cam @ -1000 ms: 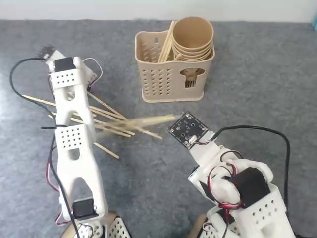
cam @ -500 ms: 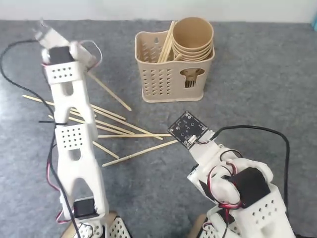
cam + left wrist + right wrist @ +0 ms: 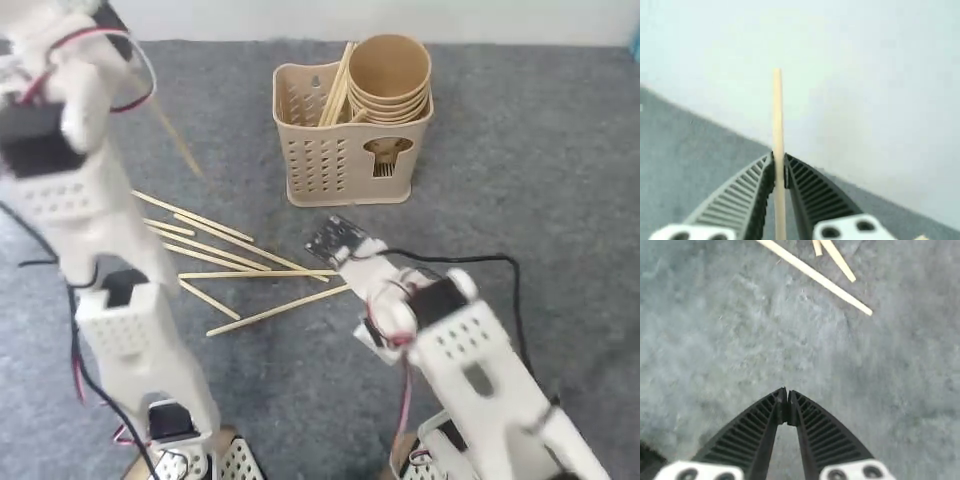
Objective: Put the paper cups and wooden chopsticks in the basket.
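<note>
Tan paper cups [image 3: 392, 68] sitting stacked in beige perforated plastic basket [image 3: 310, 160]. Left jaws clenching pale wooden chopstick [image 3: 778, 115] aloft. Right jaws clenched, empty. Several loose chopsticks [image 3: 278, 310] lying on grey worktop [image 3: 520, 180], waiting.

**Colours on the table [image 3: 530, 170].**
Grey mottled table; beige basket [image 3: 320, 165] with hole rows, upper centre; tan paper cups [image 3: 390, 68]; pale chopsticks [image 3: 278, 310].

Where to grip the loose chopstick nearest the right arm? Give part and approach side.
Grip the chopstick at its middle, from straight above, right end effector opened and turned across the shaft. It lies flat on the carpet, its middle clear of the other sticks.
</note>
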